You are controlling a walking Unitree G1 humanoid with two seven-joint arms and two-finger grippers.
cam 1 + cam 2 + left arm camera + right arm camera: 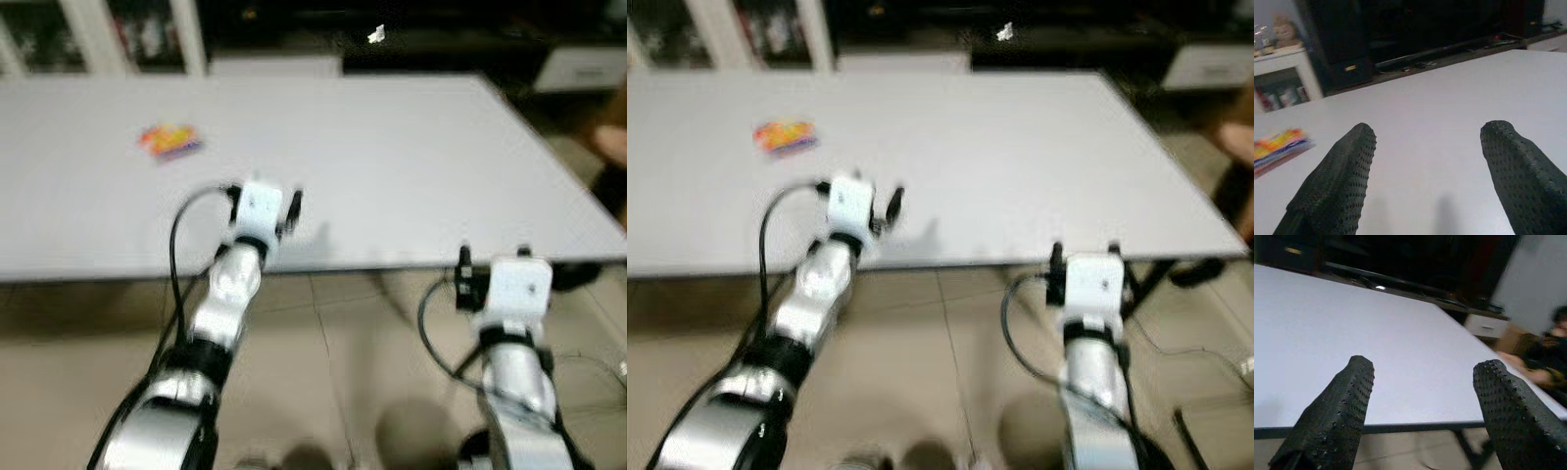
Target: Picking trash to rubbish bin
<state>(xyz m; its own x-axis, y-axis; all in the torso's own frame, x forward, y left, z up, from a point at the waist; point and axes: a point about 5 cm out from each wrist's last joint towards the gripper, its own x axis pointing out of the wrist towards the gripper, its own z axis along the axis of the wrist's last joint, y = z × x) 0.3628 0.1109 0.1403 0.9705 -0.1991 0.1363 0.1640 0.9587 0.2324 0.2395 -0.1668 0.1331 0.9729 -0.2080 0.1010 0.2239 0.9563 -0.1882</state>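
A small, flat, brightly coloured wrapper in orange, yellow and purple (pixel 169 141) is seen lying on the left part of a large, pale grey rectangular table (pixel 411 166), well apart from both arms and blurred in the head views. In the left wrist view the same wrapper (pixel 1277 148) is shown flat on the surface, off to one side of the black dotted fingers (pixel 1334 183). The left tool (pixel 1427 181) is held spread wide well above the table with nothing between its fingers, and the silver left arm (pixel 230 284) is raised so that its white wrist reaches over the near edge. To the right, the silver right arm (pixel 514 352) is held lower, with its white wrist at about the level of the table's near edge, in front of it. The right tool (pixel 1422 416) is likewise spread wide and empty, pointed across the near right corner of the table. Beneath the table, beige floor tiles (pixel 333 352) are visible. Behind it, white shelving (pixel 93 34) is made out at the far left and dark furniture (pixel 431 29) across the back. At the far right, a seated person in dark clothing (pixel 1547 362) is glimpsed beyond the table's edge.
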